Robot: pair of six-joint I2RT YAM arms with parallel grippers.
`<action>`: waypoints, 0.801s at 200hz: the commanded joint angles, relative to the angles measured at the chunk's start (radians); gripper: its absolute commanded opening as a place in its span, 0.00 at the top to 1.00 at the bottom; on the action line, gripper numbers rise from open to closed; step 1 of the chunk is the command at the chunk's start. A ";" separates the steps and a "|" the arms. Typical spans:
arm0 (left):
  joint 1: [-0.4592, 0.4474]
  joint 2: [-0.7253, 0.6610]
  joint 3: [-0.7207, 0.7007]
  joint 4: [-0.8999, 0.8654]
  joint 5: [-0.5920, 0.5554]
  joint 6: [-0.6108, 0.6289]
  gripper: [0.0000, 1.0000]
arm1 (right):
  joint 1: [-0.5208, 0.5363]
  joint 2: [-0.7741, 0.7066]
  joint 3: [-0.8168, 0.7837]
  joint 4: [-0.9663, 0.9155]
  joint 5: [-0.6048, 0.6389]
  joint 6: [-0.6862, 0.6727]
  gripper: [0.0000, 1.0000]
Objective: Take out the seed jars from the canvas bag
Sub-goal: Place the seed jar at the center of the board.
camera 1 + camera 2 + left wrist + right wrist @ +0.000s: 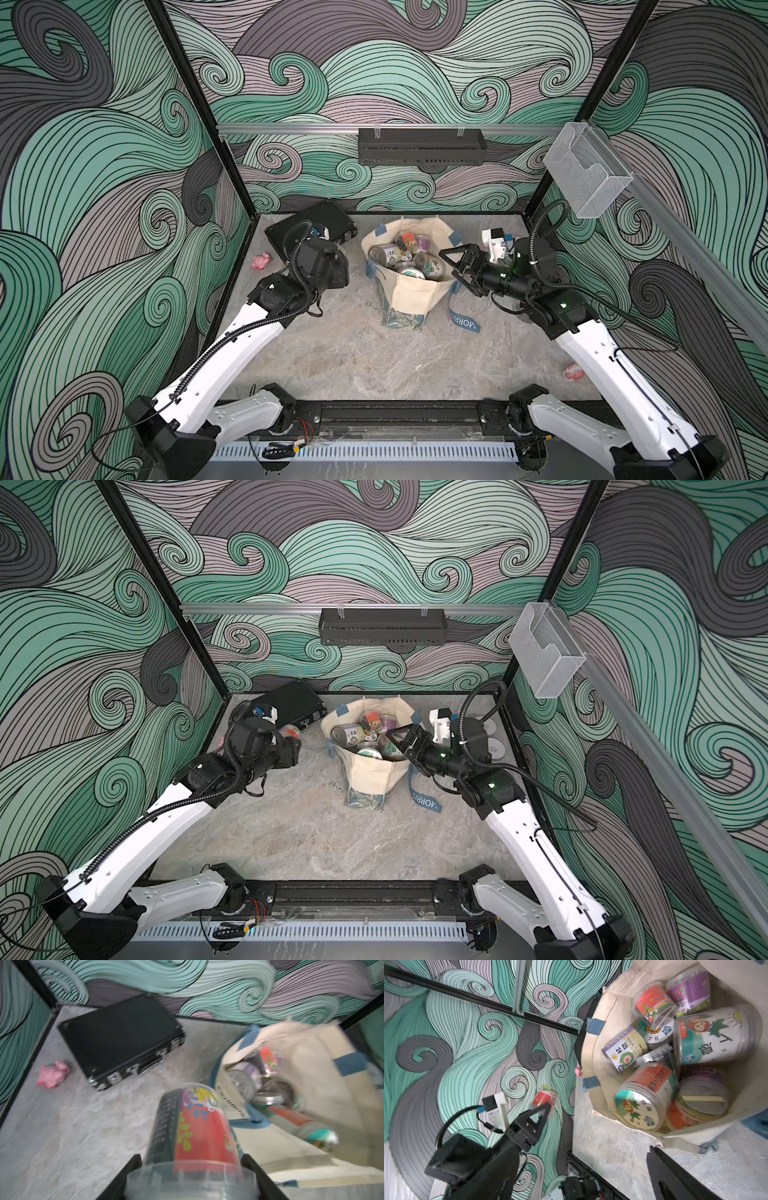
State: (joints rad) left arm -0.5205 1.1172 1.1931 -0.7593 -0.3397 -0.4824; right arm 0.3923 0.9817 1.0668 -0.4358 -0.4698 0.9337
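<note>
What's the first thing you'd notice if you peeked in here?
The cream canvas bag stands open in the middle of the table, stuffed with colourful seed jars. On its left side, the left gripper holds a red jar outside the bag, while the right gripper hangs wide open at the bag's right rim.

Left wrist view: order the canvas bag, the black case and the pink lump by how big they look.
1. canvas bag, though cropped at the frame's edge
2. black case
3. pink lump
</note>
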 commanded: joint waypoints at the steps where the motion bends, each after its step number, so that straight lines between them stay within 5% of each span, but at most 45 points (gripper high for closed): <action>1: 0.087 0.040 0.062 -0.198 -0.001 -0.014 0.44 | -0.005 -0.027 0.048 -0.161 0.032 -0.194 0.01; 70: 0.354 0.296 0.175 -0.329 0.101 0.013 0.44 | -0.009 -0.038 0.130 -0.340 0.098 -0.410 0.01; 160: 0.602 0.624 0.247 -0.402 0.245 0.058 0.45 | -0.010 -0.023 0.117 -0.373 0.071 -0.480 0.01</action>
State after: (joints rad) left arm 0.0399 1.6855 1.4017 -1.0935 -0.1490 -0.4477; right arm 0.3866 0.9531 1.1805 -0.7895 -0.3931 0.4915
